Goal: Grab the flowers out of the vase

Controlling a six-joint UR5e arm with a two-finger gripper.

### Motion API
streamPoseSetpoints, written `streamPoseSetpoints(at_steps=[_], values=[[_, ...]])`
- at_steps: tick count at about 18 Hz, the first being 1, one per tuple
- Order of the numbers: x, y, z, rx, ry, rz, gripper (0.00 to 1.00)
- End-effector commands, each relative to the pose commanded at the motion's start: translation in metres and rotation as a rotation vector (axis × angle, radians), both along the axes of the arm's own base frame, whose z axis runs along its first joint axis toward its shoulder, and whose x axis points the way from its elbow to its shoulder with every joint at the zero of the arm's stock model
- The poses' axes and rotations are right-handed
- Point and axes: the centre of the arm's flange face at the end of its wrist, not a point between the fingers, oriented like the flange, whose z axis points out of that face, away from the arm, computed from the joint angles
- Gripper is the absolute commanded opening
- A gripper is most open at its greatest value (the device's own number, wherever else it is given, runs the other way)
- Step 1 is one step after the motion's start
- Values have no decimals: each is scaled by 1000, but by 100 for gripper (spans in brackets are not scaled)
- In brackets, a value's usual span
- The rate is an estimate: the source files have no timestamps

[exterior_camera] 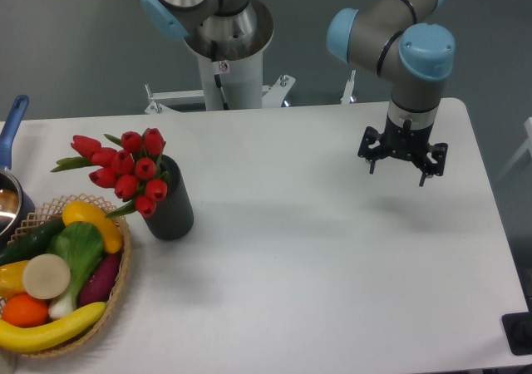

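The flowers (125, 170), a bunch of red tulip buds with green stems and leaves, stand in the vase (171, 204), a dark grey cylinder on the left part of the white table. The buds lean to the left over the vase's rim. My gripper (402, 168) hangs above the table's right side, far to the right of the vase, pointing down. Its fingers are spread apart and nothing is between them.
A wicker basket (120, 282) of colourful fruit and vegetables sits just left of and in front of the vase. A blue-handled pot (12, 154) stands at the left edge. The arm's base (224, 50) rises behind the table's far edge.
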Motion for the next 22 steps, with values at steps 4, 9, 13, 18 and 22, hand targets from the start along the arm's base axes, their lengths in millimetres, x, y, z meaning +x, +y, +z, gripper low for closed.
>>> streamPoseSetpoints(at_steps=[4,9,13,18,22], values=[[0,0,3,3,5,1,100],[-1,6,2,61,33,-3,100],[16,17,14,215,23,-35,100],[52,65,40,524,-71,-158,100],[78,72,43,601,-109,-199,100]])
